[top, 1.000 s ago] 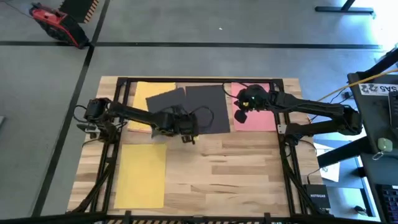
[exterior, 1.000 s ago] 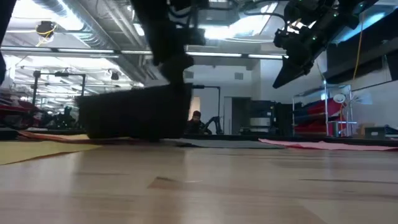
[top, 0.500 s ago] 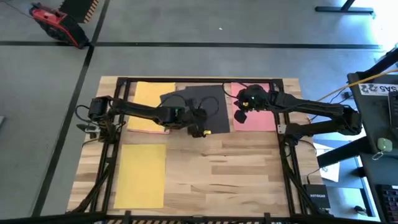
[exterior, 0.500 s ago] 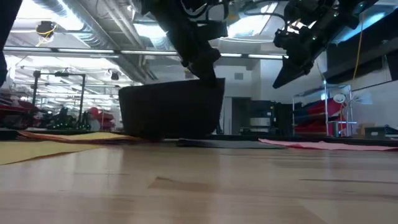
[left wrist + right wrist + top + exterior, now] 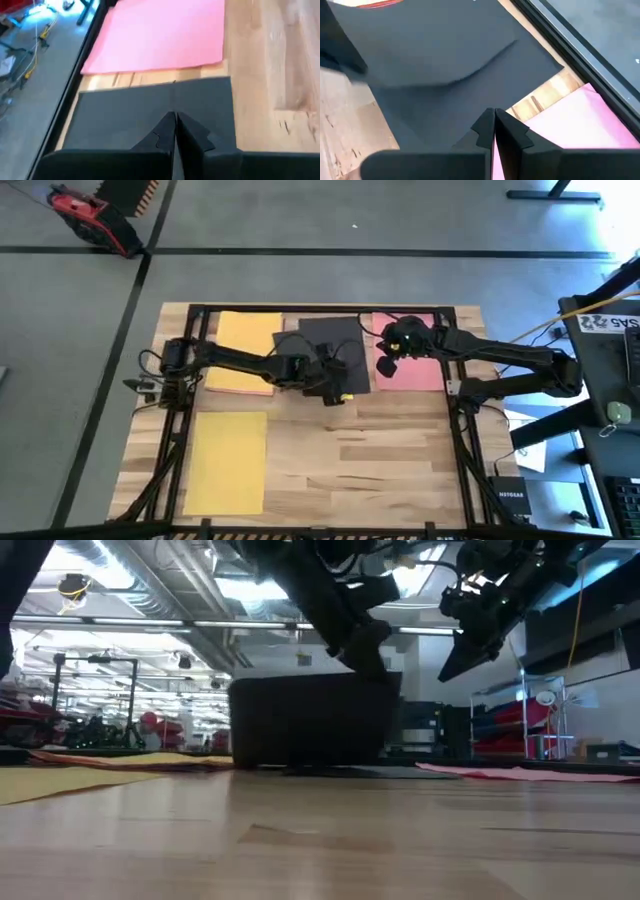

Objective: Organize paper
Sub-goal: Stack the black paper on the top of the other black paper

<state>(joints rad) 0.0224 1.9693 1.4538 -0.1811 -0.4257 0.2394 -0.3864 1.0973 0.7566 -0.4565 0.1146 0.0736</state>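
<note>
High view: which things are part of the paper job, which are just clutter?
Job:
thin black paper sheet, held by left gripper
flat pink paper sheet, under right gripper
two yellow paper sheets

Clutter:
red tool on the floor
black Netgear box

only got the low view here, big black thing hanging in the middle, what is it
Observer: A black sheet, held up by the left gripper over a second black sheet lying flat on the table.
Operator: where's the other arm
Observer: The right gripper hangs shut above the gap between that flat black sheet and the pink sheet.
Operator: any paper nearer me
Observer: One yellow sheet lies alone at the near left of the table.
</note>
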